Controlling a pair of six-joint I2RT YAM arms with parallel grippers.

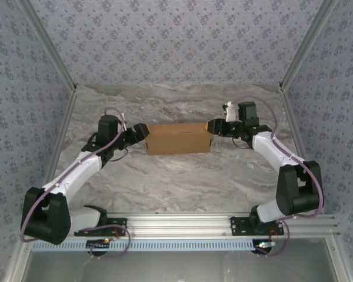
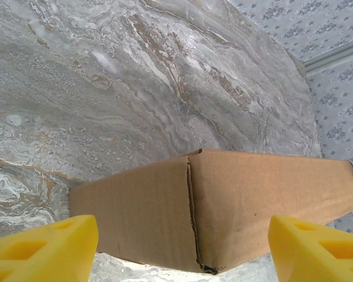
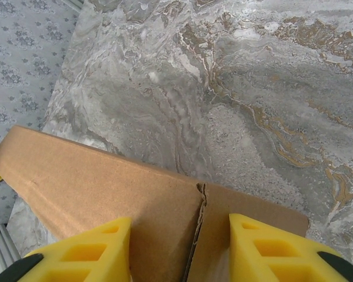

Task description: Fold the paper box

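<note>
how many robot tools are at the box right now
2. The left tool is at the left end of the paper box, and the right tool is at its right end. Contact with the cardboard is unclear.

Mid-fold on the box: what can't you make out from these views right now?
1. Top view: the end faces of the paper box are small and partly behind the left gripper and right gripper.
2. Right wrist view: whether the fingers are pinching the box, because the bottom edge cuts off the contact.
3. Left wrist view: whether the corner seam is tucked or loose, because any tab sits behind the wall.
4. Every view: the inside, hidden by closed walls.
</note>
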